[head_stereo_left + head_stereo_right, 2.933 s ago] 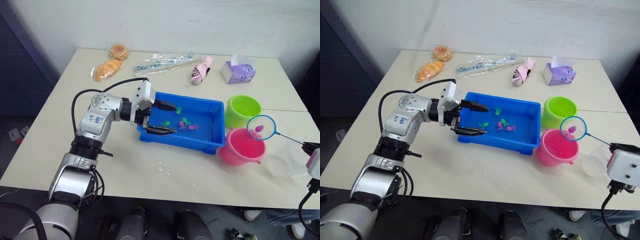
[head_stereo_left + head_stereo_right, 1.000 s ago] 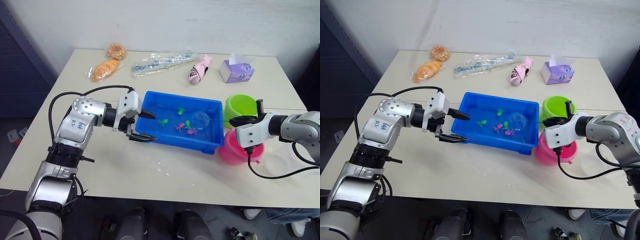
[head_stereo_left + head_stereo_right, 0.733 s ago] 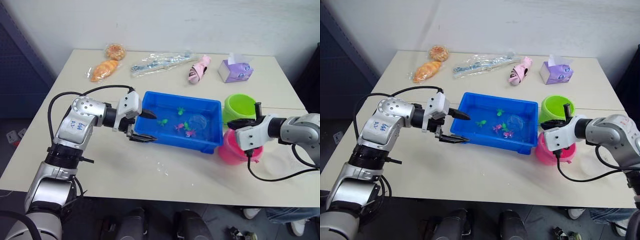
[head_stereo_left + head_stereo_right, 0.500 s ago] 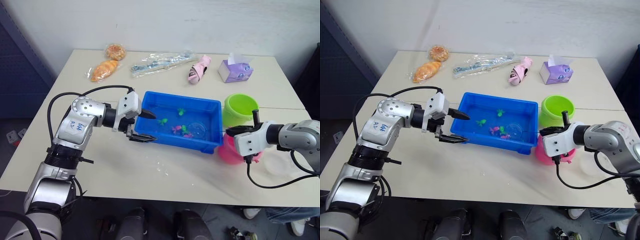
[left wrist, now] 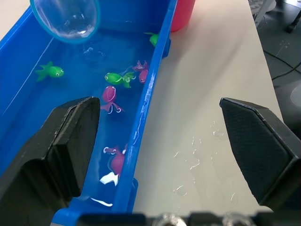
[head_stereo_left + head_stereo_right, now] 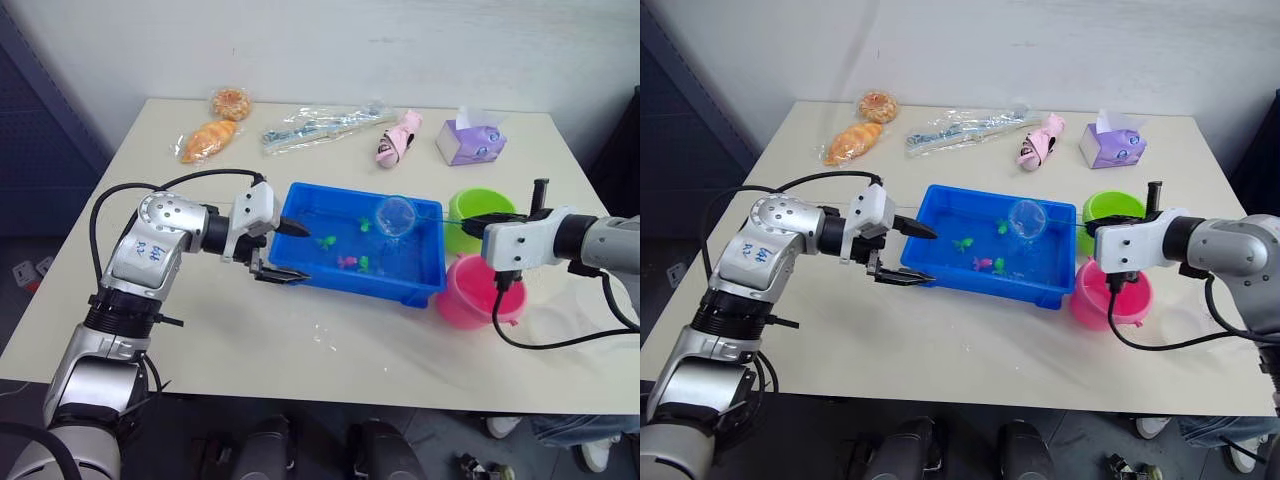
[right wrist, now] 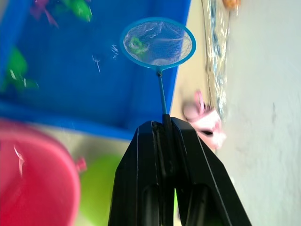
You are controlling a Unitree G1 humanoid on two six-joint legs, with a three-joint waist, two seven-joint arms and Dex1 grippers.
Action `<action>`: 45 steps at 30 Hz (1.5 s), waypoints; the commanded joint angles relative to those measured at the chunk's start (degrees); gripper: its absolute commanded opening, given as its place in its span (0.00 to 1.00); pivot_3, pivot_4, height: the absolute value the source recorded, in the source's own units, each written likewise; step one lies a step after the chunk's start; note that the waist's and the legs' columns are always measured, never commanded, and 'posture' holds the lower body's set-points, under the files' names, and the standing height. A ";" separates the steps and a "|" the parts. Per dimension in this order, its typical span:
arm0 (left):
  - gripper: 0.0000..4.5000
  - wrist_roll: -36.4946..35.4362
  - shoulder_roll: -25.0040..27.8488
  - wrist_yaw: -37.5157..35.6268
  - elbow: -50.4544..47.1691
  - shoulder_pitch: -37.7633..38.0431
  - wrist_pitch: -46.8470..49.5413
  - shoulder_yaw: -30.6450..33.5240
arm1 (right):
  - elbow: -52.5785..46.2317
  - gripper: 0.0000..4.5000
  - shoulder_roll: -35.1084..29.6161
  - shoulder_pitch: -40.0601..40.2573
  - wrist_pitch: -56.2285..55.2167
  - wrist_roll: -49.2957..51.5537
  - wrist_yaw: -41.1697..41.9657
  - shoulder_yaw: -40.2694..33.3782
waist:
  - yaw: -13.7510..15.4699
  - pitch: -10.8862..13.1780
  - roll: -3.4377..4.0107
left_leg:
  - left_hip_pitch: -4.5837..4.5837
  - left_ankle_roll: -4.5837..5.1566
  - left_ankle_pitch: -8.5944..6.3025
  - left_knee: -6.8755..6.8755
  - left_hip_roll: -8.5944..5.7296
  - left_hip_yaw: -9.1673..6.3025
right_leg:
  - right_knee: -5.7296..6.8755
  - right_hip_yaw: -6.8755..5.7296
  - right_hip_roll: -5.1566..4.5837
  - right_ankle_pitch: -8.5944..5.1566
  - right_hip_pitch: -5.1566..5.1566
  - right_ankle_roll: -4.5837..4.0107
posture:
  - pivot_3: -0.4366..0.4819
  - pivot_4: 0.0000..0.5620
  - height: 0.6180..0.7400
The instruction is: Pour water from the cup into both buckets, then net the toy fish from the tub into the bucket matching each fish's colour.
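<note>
- Beige table point(image 6: 300, 350) against a white wall; snacks, a pink plush toy point(image 6: 392, 141) and a tissue box point(image 6: 469, 142) line its far edge.
- Your tub point(image 6: 310, 276) sits mid-table, water in it, pink and green fish point(image 5: 116, 78) loose inside.
- Green bucket point(image 6: 466, 225) and pink bucket point(image 6: 462, 299) stand just beside the tub's right end.
- Your right gripper point(image 7: 165, 123) is clamped on the net's handle; the net point(image 6: 396, 215) hangs above the tub's far right part.
- Right wrist view shows something green through the mesh, a fish point(image 7: 136, 44) still in the tub.
- Your left gripper point(image 6: 283, 252) has fingers spread wide at the tub's left end, holding nothing.
- Lower the hoop into the tub to scoop up a fish, then carry it over the matching bucket before tipping.
- Let the water drain over the tub first.
</note>
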 commanded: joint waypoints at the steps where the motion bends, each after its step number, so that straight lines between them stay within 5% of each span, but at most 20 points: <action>1: 0.97 -0.86 1.11 -0.60 -2.46 -0.25 0.46 0.96 | -3.19 0.00 1.41 0.54 2.04 0.85 0.79 0.66 | 0.03 0.00 0.00 | 0.00 0.00 0.00 0.01 0.00 0.00 | 0.01 0.00 0.00 0.00 0.00 0.00 | 0.48 0.27 0.99; 13: 0.97 -1.48 4.12 -2.29 -3.97 -0.71 3.32 1.39 | 1.57 0.00 1.57 -0.35 -1.38 -7.09 -1.67 2.79 | -0.02 0.00 0.00 | 0.00 0.01 0.00 0.01 -0.01 0.00 | -0.01 0.01 0.00 0.00 0.00 0.00 | 0.48 0.27 0.99; 29: 0.97 -2.25 6.18 -4.53 -3.69 0.15 3.33 1.54 | -6.82 0.00 1.68 3.48 5.32 2.84 1.20 -3.38 | 0.07 0.00 0.00 | 0.00 0.01 0.00 -0.03 0.00 0.00 | -0.03 0.01 0.00 0.00 0.01 0.00 | 0.48 0.27 0.99; 45: 0.97 -2.27 5.55 -4.19 -4.51 0.20 3.79 1.39 | 2.07 0.00 -0.24 2.75 -5.49 -9.85 -1.86 2.06 | -0.02 0.00 0.00 | 0.05 0.00 0.00 -0.07 0.00 0.04 | -0.02 0.05 0.00 0.00 0.00 0.00 | 0.48 0.27 0.99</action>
